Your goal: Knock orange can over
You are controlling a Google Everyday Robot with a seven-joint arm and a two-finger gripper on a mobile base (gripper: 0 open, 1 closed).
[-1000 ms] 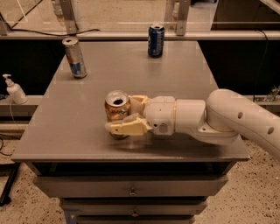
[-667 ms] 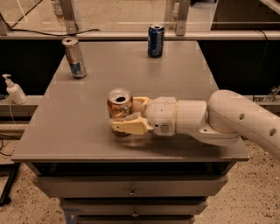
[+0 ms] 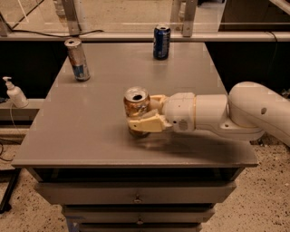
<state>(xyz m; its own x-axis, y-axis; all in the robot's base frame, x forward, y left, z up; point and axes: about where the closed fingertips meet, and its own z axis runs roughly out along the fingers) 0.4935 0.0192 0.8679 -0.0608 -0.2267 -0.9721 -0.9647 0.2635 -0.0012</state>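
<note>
My gripper [image 3: 140,112], near the front centre of the grey table [image 3: 90,118], has its jaws clamped on the golden-orange metallic drink can [image 3: 136,103]. Can and gripper have shifted slightly rightward together. The can remains upright, so tipping is still outstanding.

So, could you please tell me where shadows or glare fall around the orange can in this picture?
Camera view: a soft dark shadow lies on the table under the arm and the tool, which sits at the orange can near the table's front; the can's silver top catches a bright highlight; the floor beyond is brightly lit.
</note>
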